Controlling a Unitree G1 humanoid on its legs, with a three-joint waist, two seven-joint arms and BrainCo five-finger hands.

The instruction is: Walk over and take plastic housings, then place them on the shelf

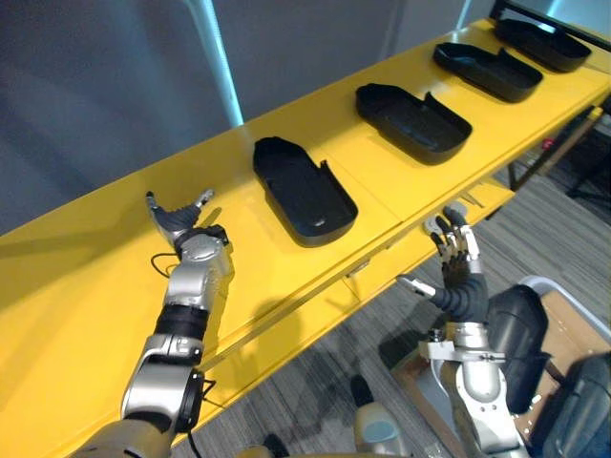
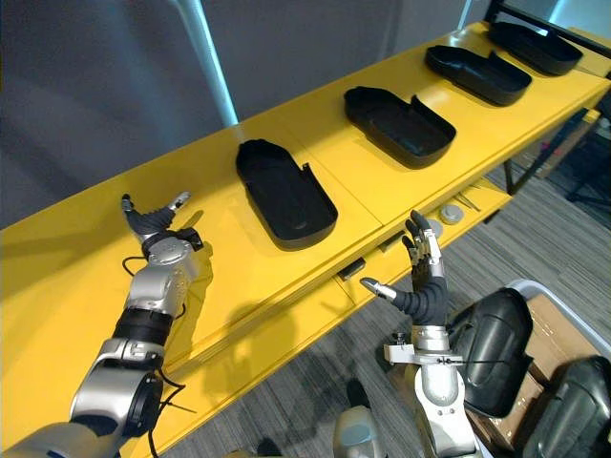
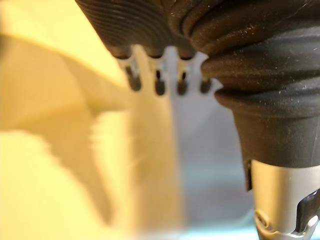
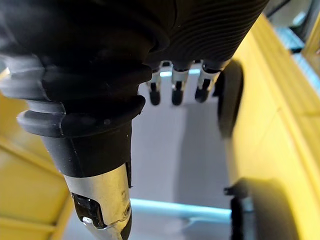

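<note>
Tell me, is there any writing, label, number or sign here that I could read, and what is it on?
No text can be read here.
The black plastic housings and the yellow shelf look plain, with no label or sign.
The left hand and right hand show no legible marking.
The cardboard at lower right shows no print I can make out.

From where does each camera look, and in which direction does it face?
Left eye view: on the head, looking down at the shelf with four housings; both arms, left hand and right hand show.
Right eye view: same scene, from slightly to the side.
Left wrist view: on the left wrist, along its straight fingers over the shelf.
Right wrist view: on the right wrist, along its fingers toward the shelf.
All share the shelf.
</note>
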